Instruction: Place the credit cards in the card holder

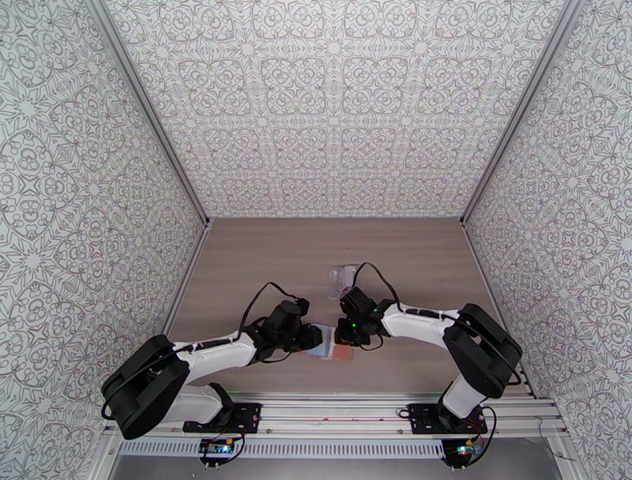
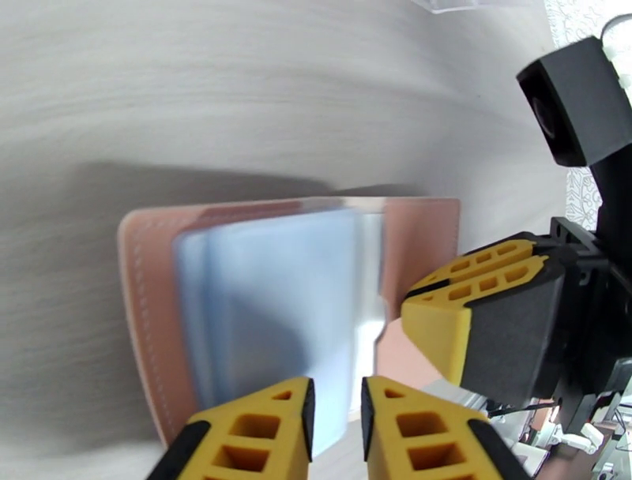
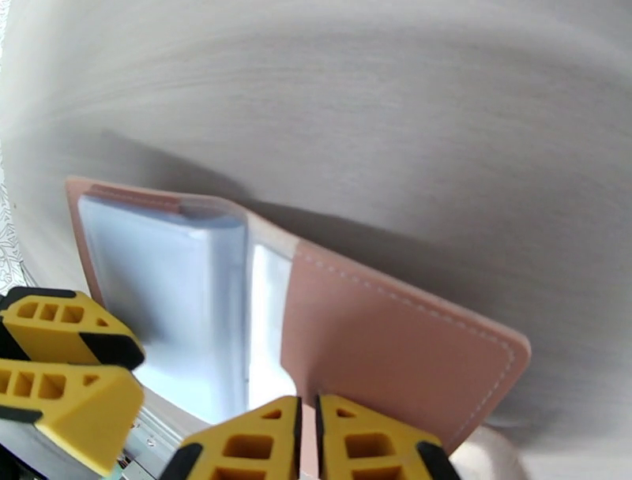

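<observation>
The card holder point(image 1: 336, 352) lies open on the table between my two arms, pinkish cover down and blue-grey inner pockets point(image 2: 276, 300) facing up. My left gripper point(image 2: 338, 410) is slightly open at the near edge of a pocket sleeve, which passes between its yellow fingers. On the holder's pink flap point(image 3: 379, 339) my right gripper point(image 3: 308, 430) is shut at the edge. Each wrist view also catches the other gripper's fingers point(image 2: 466, 316) point(image 3: 71, 355) at the holder. I cannot make out any credit cards.
A crinkly clear plastic pouch point(image 1: 341, 280) lies just beyond the grippers toward the back; its edge shows at the top of the left wrist view point(image 2: 466, 5). Patterned walls enclose the wooden table point(image 1: 261, 260) on three sides.
</observation>
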Robot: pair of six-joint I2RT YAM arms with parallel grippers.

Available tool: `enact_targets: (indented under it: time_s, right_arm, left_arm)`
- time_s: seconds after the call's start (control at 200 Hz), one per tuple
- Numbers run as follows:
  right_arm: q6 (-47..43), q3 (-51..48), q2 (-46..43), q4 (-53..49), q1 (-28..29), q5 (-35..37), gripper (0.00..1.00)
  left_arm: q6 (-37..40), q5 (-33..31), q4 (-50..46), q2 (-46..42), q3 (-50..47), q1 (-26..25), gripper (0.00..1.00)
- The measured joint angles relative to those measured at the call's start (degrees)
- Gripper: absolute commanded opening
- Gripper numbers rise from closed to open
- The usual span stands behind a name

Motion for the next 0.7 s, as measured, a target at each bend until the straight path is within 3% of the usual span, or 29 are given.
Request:
enact_targets:
  time_s: [0.41, 0.7]
  right_arm:
    - [-3.43, 3.52, 1.66, -5.11, 0.0, 2.89, 0.16]
    - [-4.57, 6.19, 1.81, -7.78, 0.0, 5.44, 0.25]
  left_arm:
    - [-0.02, 0.0, 1.86, 0.81, -2.03, 0.35, 0.24]
    - [-0.2, -0.48, 1.86, 0.81, -2.05, -0.7, 0.24]
